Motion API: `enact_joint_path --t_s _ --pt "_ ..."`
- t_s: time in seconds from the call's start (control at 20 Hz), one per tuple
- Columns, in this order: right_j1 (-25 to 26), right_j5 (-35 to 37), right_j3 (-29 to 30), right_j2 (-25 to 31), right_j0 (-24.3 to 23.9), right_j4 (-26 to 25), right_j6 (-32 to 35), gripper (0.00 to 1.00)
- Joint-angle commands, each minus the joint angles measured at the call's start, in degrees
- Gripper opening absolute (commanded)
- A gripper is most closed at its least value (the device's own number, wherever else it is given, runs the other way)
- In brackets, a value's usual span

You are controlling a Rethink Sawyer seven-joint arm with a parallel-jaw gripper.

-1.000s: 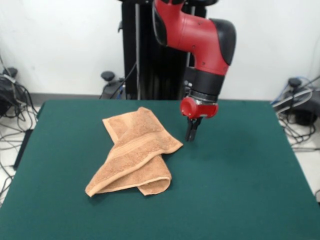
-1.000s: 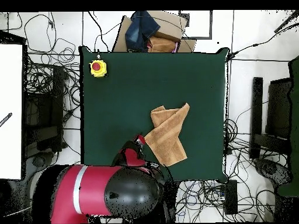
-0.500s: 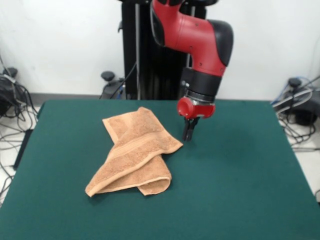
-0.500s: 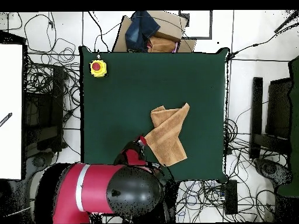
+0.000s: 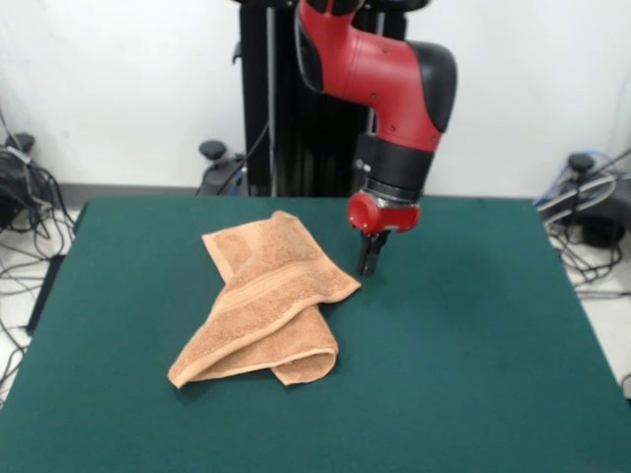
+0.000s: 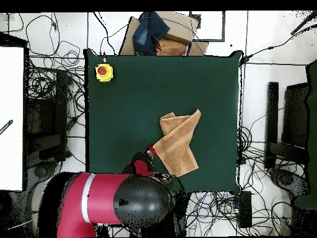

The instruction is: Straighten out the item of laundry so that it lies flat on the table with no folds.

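My gripper (image 5: 368,264) hangs just above table (image 5: 473,335), fingers pressed together, empty, just beside towel (image 5: 264,301) corner at 3 o'clock. Towel folded over itself, left of centre in front view. Risk: pinch catches two layers, fold drags along; or tips snag felt. Yellow box with red button (image 6: 103,72) well apart; path open.

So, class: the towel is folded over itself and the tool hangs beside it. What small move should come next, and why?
Probably lower the tool toward the towel corner beside it: the towel lies folded and the tool holds nothing.
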Motion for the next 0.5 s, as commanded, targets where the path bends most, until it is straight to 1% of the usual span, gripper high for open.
enact_joint_path --t_s 0.05,0.5 --pt "2.58 2.6 -2.69 -0.47 -0.65 3.76 14.27 1.0" --pt "2.61 2.79 -2.91 -0.56 -0.66 3.59 14.43 1.0"
